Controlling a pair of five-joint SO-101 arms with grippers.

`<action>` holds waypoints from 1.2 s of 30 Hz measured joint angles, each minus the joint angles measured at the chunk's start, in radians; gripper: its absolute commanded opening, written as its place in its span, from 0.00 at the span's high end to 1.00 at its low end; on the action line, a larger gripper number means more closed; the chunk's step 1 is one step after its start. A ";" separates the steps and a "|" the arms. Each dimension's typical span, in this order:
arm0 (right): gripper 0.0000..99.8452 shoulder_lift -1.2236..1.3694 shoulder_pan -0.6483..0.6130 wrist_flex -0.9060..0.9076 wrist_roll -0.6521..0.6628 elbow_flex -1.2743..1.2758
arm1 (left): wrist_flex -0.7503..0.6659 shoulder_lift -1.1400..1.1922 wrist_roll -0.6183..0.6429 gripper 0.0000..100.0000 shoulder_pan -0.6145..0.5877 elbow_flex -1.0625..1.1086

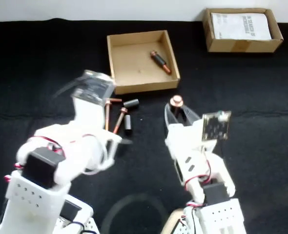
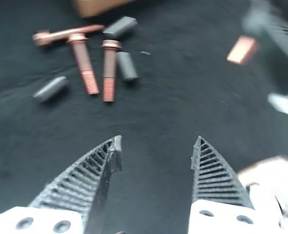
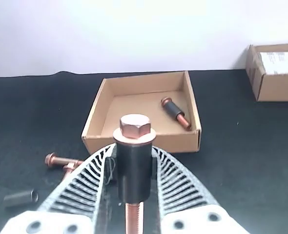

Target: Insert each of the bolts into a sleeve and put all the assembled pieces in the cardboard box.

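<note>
Bolts (image 2: pixel 83 61), copper-coloured, with dark sleeves (image 2: pixel 127 66); lot set out on a black tabletop (image 1: pixel 261 146).

Writing: a printed white sheet (image 1: pixel 240 25) lies in a second carton (image 1: pixel 232 46) at the far corner. Its lines of print are too small to read.

Hidden or cut off: in the high view the left arm covers part of the loose cluster. In the right wrist view the held bolt's threaded end runs off the picture's edge.

Containers: the open cardboard box (image 1: pixel 129 63) holds one assembled piece (image 1: pixel 159 62) (bolt through sleeve, lying flat, close to one side wall).

Loose stock, on the tabletop just outside the box's near wall:
- three bare bolts, two side by side, the third lying crosswise at their heads;
- three empty sleeves, one beside a bolt, one by the crosswise bolt, one lying a little apart.

Right tool (image 3: pixel 133 151): closed on a sleeved bolt (image 3: pixel 133 170). The piece is held upright, hex head on top, threads showing below the sleeve, on the near side of the box.

Left tool (image 2: pixel 156 146): jaws wide apart, nothing between them, above bare tabletop near the loose cluster.
</note>
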 measured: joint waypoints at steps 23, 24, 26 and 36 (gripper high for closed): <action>0.99 1.452 0.005 0.049 0.305 -1.237 | -0.446 0.000 0.000 0.98 -0.603 0.528; 0.99 1.504 0.005 0.064 0.334 -1.292 | -0.479 0.000 0.000 0.98 -0.614 0.555; 0.99 1.608 0.005 0.091 0.397 -1.398 | -0.531 0.000 0.000 0.98 -0.637 0.600; 0.99 1.995 0.006 0.264 0.816 -1.827 | -0.746 0.000 0.002 0.98 -0.775 0.812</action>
